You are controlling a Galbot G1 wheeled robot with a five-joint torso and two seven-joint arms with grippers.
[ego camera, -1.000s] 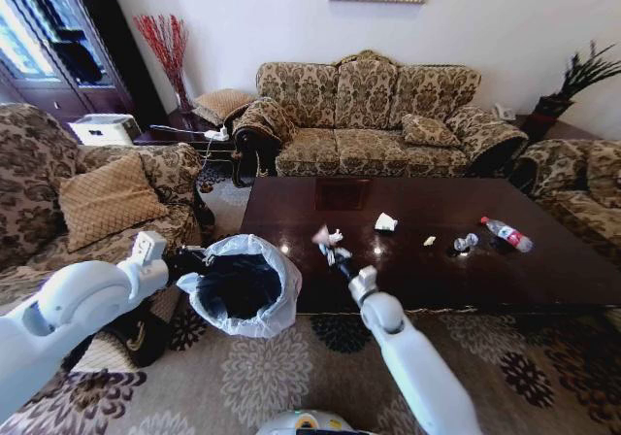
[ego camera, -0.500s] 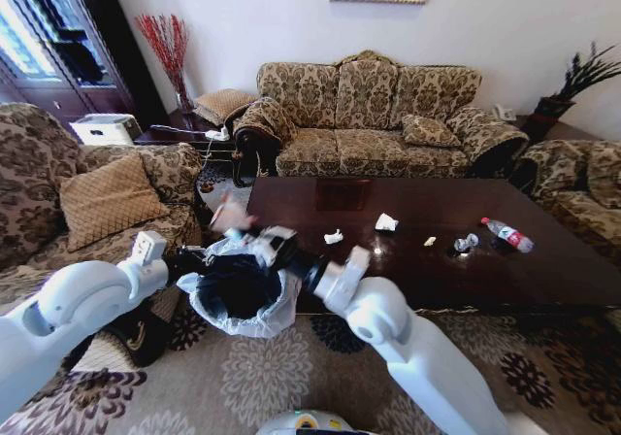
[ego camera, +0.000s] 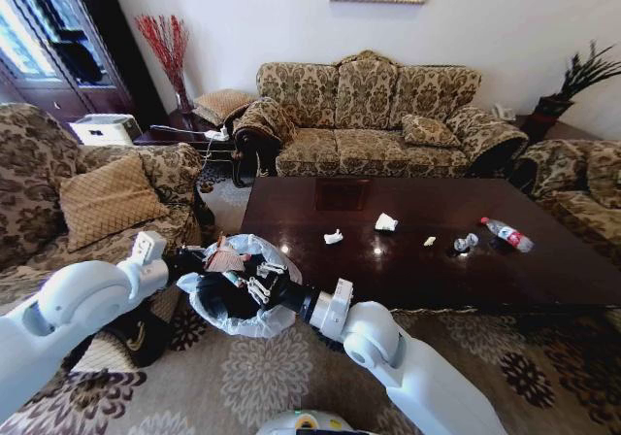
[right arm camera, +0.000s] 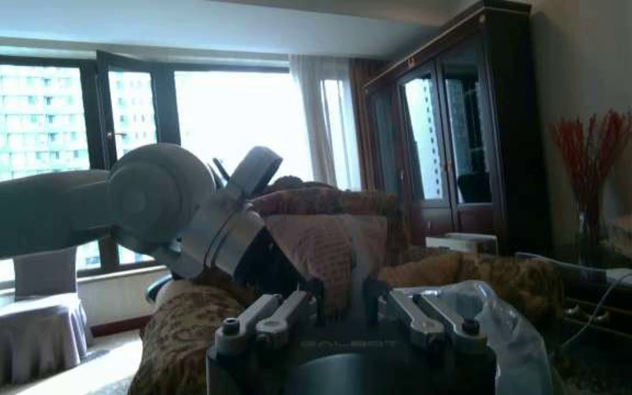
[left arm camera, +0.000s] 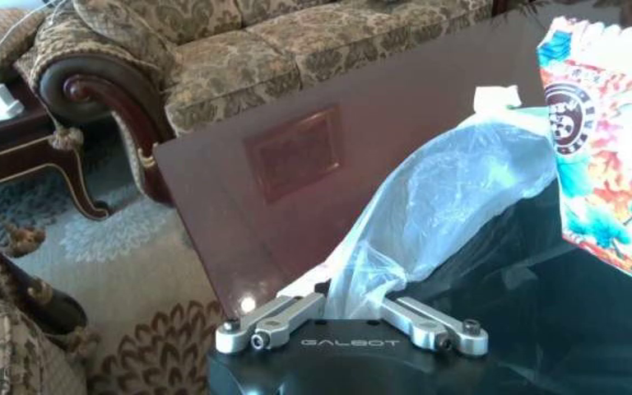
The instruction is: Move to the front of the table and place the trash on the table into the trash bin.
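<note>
Right gripper (ego camera: 236, 272), jaws clenched on a colourful printed snack wrapper (ego camera: 225, 258), hovers over the bag-lined dark round bin (ego camera: 264, 321); left gripper (left arm camera: 349, 322) pinches the translucent bag's rim (left arm camera: 437, 197) beside the glossy brown coffee table (ego camera: 505, 270).

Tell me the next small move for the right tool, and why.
Probably open the right tool: it appears to pinch the colourful printed snack wrapper directly over the mouth of the round dark bag-lined trash bin, whose liner the left tool grips.
</note>
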